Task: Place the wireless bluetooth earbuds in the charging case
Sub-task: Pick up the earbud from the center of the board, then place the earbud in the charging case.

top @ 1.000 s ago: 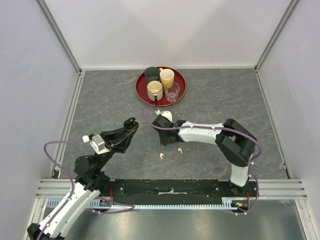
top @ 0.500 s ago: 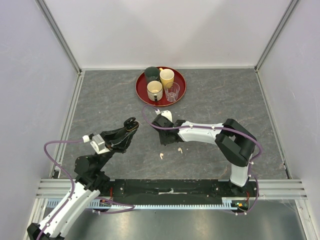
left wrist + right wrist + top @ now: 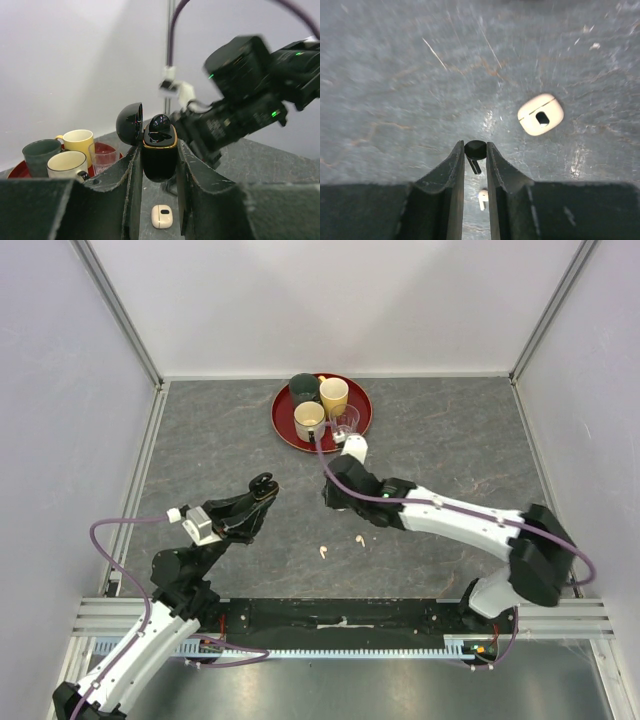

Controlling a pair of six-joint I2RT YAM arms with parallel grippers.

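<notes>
- One cream earbud (image 3: 323, 551) is lying loose on the grey table (image 3: 220, 440), well to the near side of the red tray (image 3: 282, 425).
- A second cream earbud (image 3: 360, 539) is lying just beside it, a little closer to the tray, and the two are not touching.
- The left gripper (image 3: 262, 486) is hanging above the table on the near-left side of the tray, well apart from it. Its fingers are pressing in on both sides of a black case (image 3: 159, 162) and holding it upright.
- The lid (image 3: 130, 123) of that case is standing open, swung back on the side toward the tray. One black earbud (image 3: 160, 124) is sitting in the top of the case.
- The right gripper (image 3: 475, 146) is pointing down at the table on the near side of the tray, between the tray and the loose cream earbuds. Its fingertips are pinching the other black earbud (image 3: 476, 165) by the round head, and the stem is hanging down between them.
- A cream case (image 3: 540, 114) is lying flat on the table near that gripper. The right arm is hiding it from above, so I cannot tell how far it is from the tray.
- Four cups are standing on the tray: a cream cup (image 3: 309, 417) and a clear glass (image 3: 345, 420) on its near half, and a green cup (image 3: 303, 386) and a yellow cup (image 3: 334, 393) on its far half.
</notes>
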